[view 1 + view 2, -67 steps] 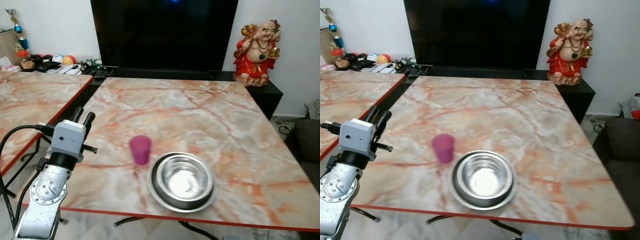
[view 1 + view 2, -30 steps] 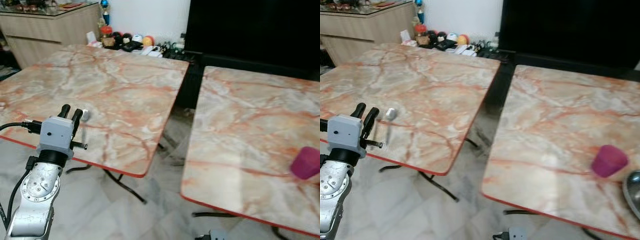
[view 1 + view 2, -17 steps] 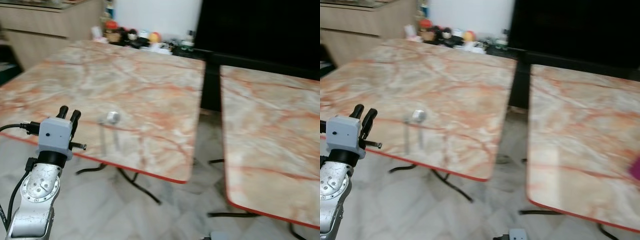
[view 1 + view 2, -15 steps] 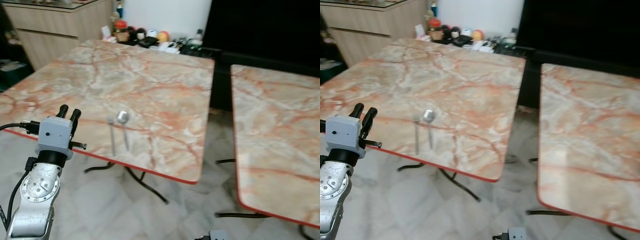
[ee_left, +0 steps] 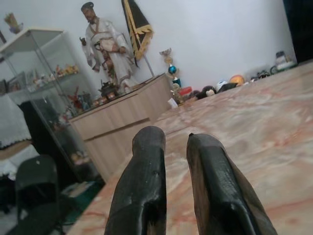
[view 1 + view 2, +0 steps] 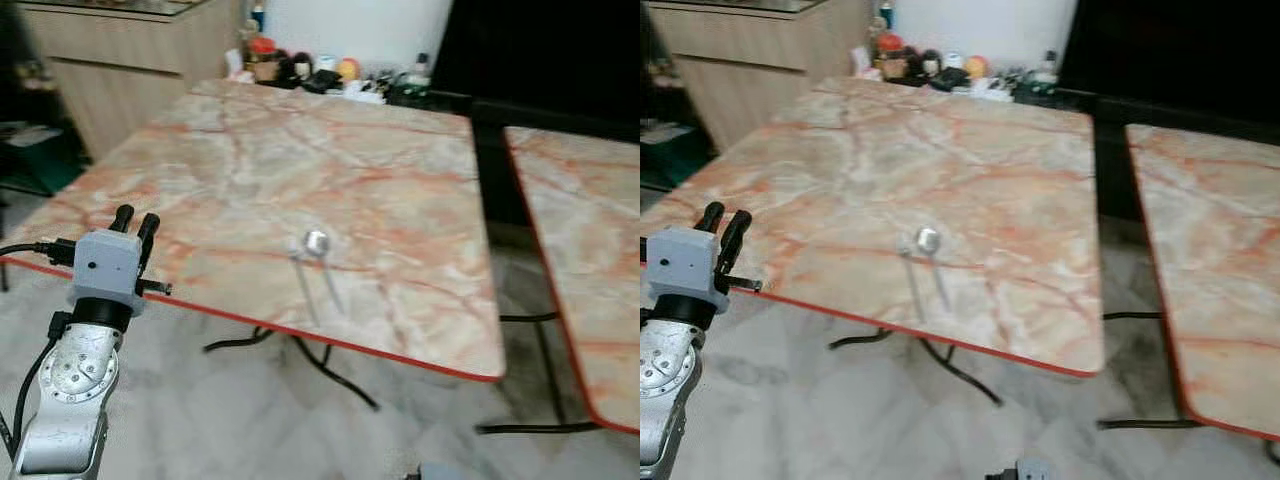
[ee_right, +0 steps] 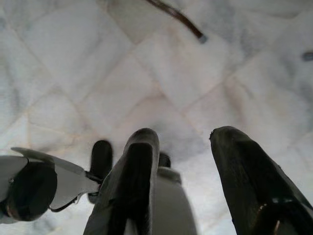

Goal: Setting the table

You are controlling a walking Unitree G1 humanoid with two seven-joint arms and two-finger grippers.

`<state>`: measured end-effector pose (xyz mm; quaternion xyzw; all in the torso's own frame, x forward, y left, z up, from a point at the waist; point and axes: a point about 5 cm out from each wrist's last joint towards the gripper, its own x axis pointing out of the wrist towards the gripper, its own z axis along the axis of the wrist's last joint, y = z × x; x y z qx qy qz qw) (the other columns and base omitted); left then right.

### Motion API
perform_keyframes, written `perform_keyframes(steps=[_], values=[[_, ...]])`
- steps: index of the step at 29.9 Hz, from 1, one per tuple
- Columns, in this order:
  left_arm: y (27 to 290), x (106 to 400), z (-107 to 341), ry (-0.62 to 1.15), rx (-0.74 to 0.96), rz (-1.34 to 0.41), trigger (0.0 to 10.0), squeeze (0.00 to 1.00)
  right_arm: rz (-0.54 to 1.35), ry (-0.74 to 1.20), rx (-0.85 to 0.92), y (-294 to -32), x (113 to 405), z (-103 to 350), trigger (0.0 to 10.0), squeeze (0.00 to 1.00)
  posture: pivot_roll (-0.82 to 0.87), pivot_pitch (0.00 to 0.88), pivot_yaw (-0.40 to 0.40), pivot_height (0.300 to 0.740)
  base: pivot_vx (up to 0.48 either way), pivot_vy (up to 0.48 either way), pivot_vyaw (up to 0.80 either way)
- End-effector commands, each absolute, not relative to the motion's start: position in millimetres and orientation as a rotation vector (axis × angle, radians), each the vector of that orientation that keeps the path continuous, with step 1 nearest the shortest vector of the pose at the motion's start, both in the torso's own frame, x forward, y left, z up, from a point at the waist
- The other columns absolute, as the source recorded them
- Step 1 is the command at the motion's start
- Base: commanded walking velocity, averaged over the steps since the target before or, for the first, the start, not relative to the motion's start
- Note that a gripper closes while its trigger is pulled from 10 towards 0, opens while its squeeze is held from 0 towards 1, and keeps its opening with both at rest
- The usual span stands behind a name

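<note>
**Spoon and fork wait on the desk**

A spoon [image 6: 320, 258] and a fork [image 6: 302, 278] lie side by side near the front edge of the marble desk [image 6: 300, 160]. The left hand [image 6: 134, 222] is up by the desk's near left edge, fingers a little apart, holding nothing. The right hand [image 7: 181, 147] hangs over the floor [image 7: 73, 58], fingers apart and empty.

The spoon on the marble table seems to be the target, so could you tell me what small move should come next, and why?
Probably step closer: the spoon lies near the table front edge, while the left gripper hangs empty at the table's corner, apart from it.
</note>
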<state>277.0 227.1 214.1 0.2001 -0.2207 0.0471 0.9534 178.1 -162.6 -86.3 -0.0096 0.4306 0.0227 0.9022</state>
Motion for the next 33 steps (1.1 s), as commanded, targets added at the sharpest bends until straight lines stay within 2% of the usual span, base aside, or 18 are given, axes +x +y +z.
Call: perform_keyframes(steps=[1, 11, 16, 17, 21, 33], values=[[225, 276, 217, -0.458, 0.424, 0.088, 10.0, 0.0, 0.034, 0.935, -0.017, -166, 166, -92, 10.0, 0.0, 0.14, 0.12, -0.023, 0.74, 0.0, 0.371, 0.0], [237, 274, 195, -0.374, 0.429, 0.111, 10.0, 0.0, 0.035, 0.942, -0.014, -164, 164, -93, 10.0, 0.0, 0.14, 0.12, -0.017, 0.74, 0.0, 0.0, 0.0], [250, 272, 165, -0.234, 0.406, 0.139, 10.0, 0.0, 0.034, 0.943, -0.013, -164, 164, -93, 10.0, 0.0, 0.14, 0.119, -0.016, 0.74, 0.0, 0.0, 0.0], [249, 271, 141, -0.113, 0.4, 0.079, 10.0, 0.0, 0.035, 0.944, -0.014, -164, 164, -93, 10.0, 0.0, 0.14, 0.12, -0.013, 0.74, 0.0, 0.0, 0.0], [249, 264, 111, 0.018, 0.341, 0.05, 10.0, 0.0, 0.034, 0.942, -0.014, -164, 165, -93, 10.0, 0.0, 0.14, 0.119, -0.012, 0.74, 0.0, 0.0, 0.0], [277, 233, 39, 0.282, 0.356, 0.13, 10.0, 0.0, 0.028, 0.937, -0.016, -167, 167, -92, 10.0, 0.0, 0.14, 0.118, -0.015, 0.74, 0.0, 0.0, 0.0]])
